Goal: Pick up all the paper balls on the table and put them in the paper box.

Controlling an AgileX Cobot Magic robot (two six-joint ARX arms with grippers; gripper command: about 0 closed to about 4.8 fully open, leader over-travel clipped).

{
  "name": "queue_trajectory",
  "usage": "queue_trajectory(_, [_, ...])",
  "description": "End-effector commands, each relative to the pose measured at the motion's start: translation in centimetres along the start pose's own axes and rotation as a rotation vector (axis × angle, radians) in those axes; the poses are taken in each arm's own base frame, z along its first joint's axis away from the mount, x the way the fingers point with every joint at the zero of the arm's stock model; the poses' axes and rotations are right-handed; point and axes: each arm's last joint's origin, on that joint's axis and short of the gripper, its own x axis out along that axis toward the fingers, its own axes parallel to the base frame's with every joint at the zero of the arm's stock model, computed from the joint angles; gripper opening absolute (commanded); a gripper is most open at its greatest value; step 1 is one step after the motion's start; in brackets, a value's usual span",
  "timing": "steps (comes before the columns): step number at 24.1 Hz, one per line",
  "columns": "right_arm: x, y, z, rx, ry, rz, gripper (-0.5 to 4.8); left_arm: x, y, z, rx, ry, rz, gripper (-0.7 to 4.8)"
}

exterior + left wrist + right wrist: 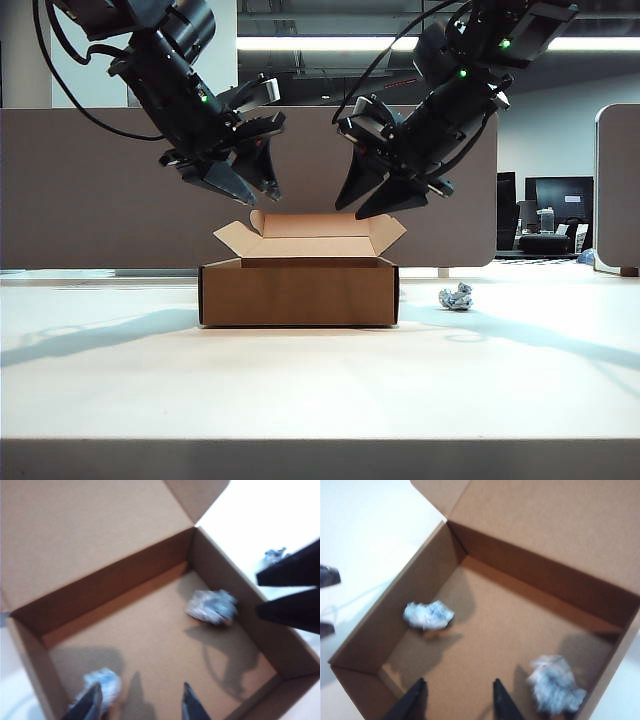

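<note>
The brown paper box (300,295) stands open in the middle of the table (320,380). Both grippers hang over it, each open with nothing between its fingers: my left gripper (260,195) (140,690) above the box's left part, my right gripper (352,208) (459,684) above its right part. Two whitish paper balls are inside the box, both blurred: one (102,685) (428,615) below the left gripper, the other (212,607) (556,685) on the right gripper's side. A third paper ball (456,297) (275,555) lies on the table to the right of the box.
The box's flaps (320,225) stand up and out around its opening. A grey-brown divider panel (100,190) runs behind the table. The other arm's dark fingers (295,590) (327,575) show at the edge of each wrist view.
</note>
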Motion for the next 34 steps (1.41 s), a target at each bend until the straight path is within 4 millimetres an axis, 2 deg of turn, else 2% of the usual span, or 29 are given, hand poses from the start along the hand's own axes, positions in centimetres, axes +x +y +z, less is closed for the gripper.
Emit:
queue_trajectory(1, [-0.8,0.0,1.1,-0.047,-0.038,-0.013,2.71,-0.3,0.0,0.4,0.008,-0.022,-0.005,1.88])
queue_trajectory(4, [-1.3,-1.7,0.9,-0.115,-0.008,-0.268,2.7,-0.5,0.3,0.5,0.005,-0.026,0.003,1.87])
queue_trajectory(10, [-2.0,-4.1,0.1,-0.124,0.064,-0.476,2.7,-0.5,0.3,0.5,0.004,-0.026,0.003,1.87])
queue_trajectory(13, [-1.5,-5.7,-0.8,-0.088,0.114,-0.484,2.7,-0.5,0.3,0.5,-0.003,-0.026,0.002,1.87])
queue_trajectory(17, [0.2,-7.2,-2.5,-0.055,0.178,-0.435,2.7,-0.5,0.3,0.5,-0.003,-0.025,0.002,1.84])
queue_trajectory(21, [0.8,-7.5,-2.9,-0.046,0.186,-0.439,2.7,-0.5,0.3,0.4,-0.005,-0.019,0.002,1.84])
queue_trajectory(26, [0.5,-7.9,-3.3,0.059,0.197,-0.472,2.62,-0.5,0.3,0.3,-0.008,-0.009,0.001,1.84])
queue_trajectory(34, [0.8,-8.4,-3.7,0.067,0.214,-0.486,2.65,-0.5,0.2,0.2,-0.011,0.004,0.0,1.84])
